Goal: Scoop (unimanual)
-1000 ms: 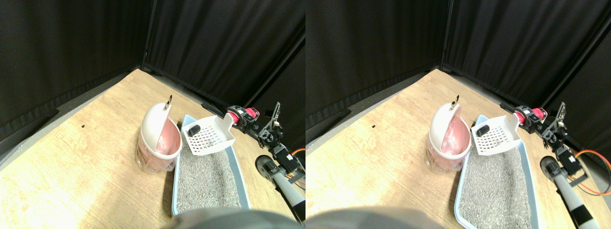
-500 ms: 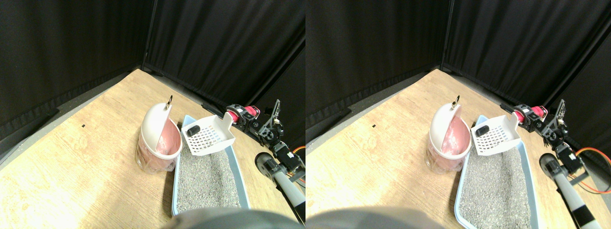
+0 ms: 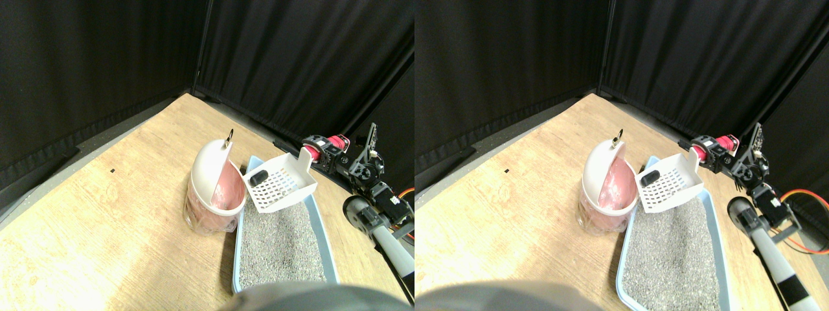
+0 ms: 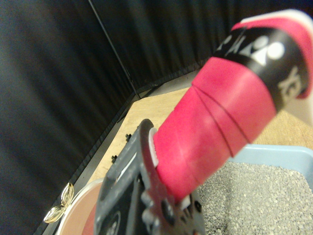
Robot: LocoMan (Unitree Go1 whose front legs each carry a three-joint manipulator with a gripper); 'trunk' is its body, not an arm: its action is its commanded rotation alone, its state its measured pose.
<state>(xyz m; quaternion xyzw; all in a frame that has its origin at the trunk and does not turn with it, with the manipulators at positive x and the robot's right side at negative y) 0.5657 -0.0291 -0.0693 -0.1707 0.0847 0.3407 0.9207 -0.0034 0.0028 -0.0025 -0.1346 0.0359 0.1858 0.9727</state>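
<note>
Holding the scoop (image 3: 280, 183) by its red-wrapped handle (image 3: 315, 153), our right gripper (image 3: 329, 155) sits at the 3 o'clock side of the scoop basket, above the far end of the litter tray (image 3: 324, 240). In the wrist view the wrapped handle (image 4: 220, 117) runs out past the dark jaw frame (image 4: 142, 205) and appears seated against it; we judge the jaws closed on the handle, although the gap between them is not visible.

The scoop is a white perforated basket, raised clear of the grey litter (image 3: 278, 243) and tilted so that its open mouth faces 9 o'clock. A small dark lump (image 3: 260, 176) rests inside the basket at its 10 o'clock corner, the corner nearest the bin.

The pink bin (image 3: 214, 194) stands on the wooden table (image 3: 116, 220) just beside the tray, at 9 o'clock from the scoop. Its white swing lid (image 3: 208, 170) is tipped up, exposing the pink interior. The scoop's leading corner is near the bin rim; we cannot tell whether it touches.

The tray is pale blue, filled with grey litter, and extends from the scoop toward 6 o'clock. Black curtains (image 3: 97, 58) enclose the table on the far sides.
</note>
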